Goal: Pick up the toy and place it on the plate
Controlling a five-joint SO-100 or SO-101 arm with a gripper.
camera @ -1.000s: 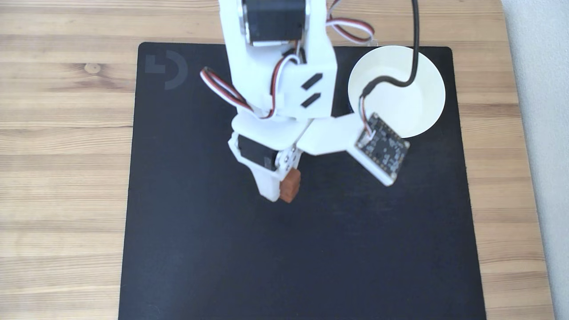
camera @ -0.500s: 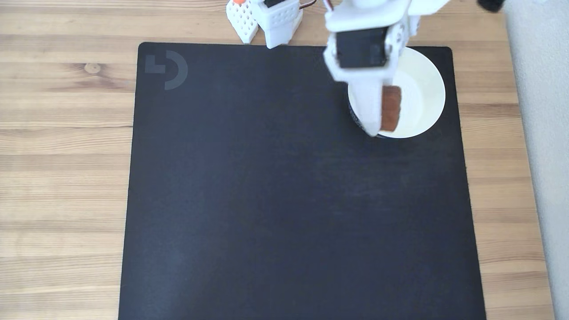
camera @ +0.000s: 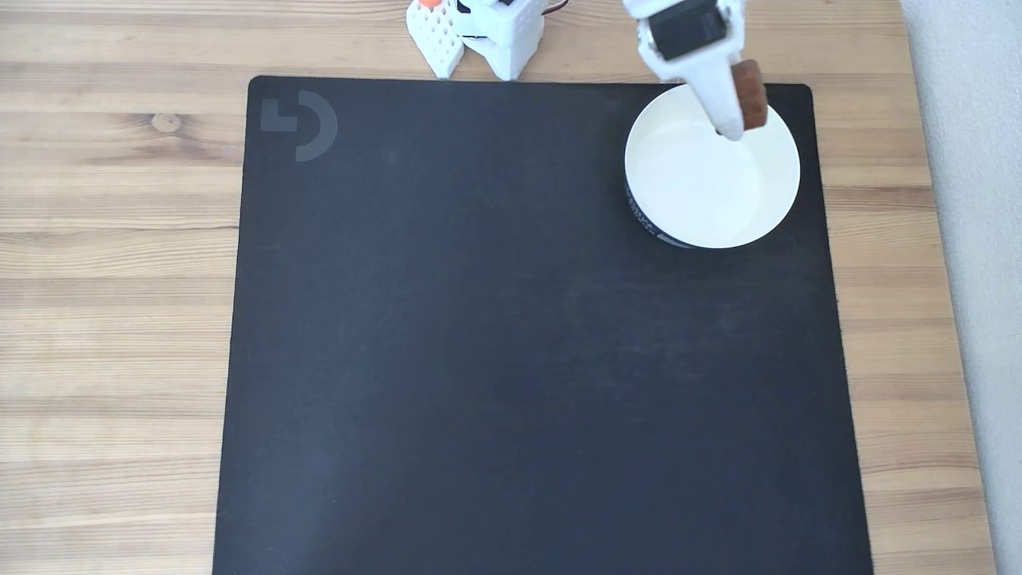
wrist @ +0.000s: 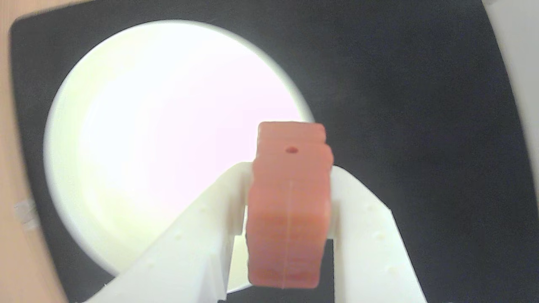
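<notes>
- The toy point(camera: 750, 94) has been carried in the last second from the middle of the black mat point(camera: 511, 359) across to the mat's far right corner, and is now held over the far part of the plate point(camera: 711, 231).
- Half a second ago it hung over the plate's near left part, as the fixed view shows it; since then it has been drawn back toward the far edge of the bench point(camera: 120, 239), close to the plate's far rim.
- The hand point(wrist: 290, 172) is closed on the toy point(wrist: 288, 206): in the wrist view the block is pinched on edge between the two white fingers point(wrist: 202, 235), its narrow face toward the camera (a small hole is seen near its top).
- In that view the plate point(wrist: 71, 210) lies below and mostly to the left of the toy, with dark mat point(wrist: 421, 105) under the toy's right side, so the block is judged to be near the rim and not yet centred.
- The toy is taken to be above the plate, not resting on it (its height cannot be read exactly).
- The pick-up is thus done and the transfer nearly so; lowering and release remain, and a release this close to the rim could let the block tip out onto the mat.
</notes>
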